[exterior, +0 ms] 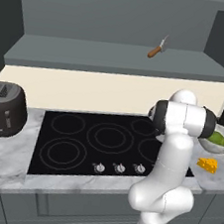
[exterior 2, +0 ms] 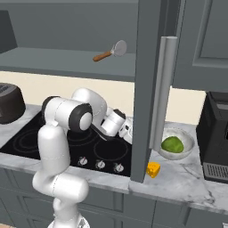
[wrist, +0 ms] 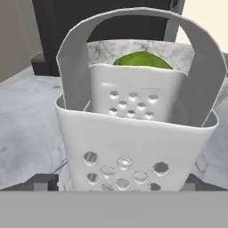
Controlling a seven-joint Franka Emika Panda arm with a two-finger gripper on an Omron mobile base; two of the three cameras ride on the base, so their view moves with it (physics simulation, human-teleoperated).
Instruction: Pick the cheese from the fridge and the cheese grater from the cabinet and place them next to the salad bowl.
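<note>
Grater: the cheese grater [wrist: 136, 147] sits closest to the hand camera, upright on the marble, pale silver, tapered, with round perforations on its faces and a broad grey loop handle arching over the top. Fingertips [wrist: 42, 182] show as two dark stubs at 7 and 5 o'clock of that view, one on each side of the grater's base, spread wide and not pressing on it.

Behind the grater, at 12 o'clock, the green mound of salad rises over the rim of the salad bowl [exterior 2: 189, 139]. Right base view: bowl is pale, round, shallow, on the grey-veined marble counter [exterior 2: 178, 178]; the cheese [exterior 2: 153, 169], a small yellow-orange wedge, lies near the bowl at its 8 o'clock, close to the counter's front edge.

Obstructions: an open dark grey cabinet door [exterior 2: 149, 89] with a long bar handle hangs vertically just right of the gripper in the right base view. A black appliance [exterior 2: 216, 133] bounds the counter at the bowl's 3 o'clock.

Open room: black glass cooktop [exterior: 95, 142], flat, five ringed burners, knobs along the front. Dark toaster [exterior: 2, 109] stands at its 9 o'clock.

Above: the cabinet [exterior: 116, 54], one long shelf, holds a brown-handled utensil [exterior: 156, 48].
</note>
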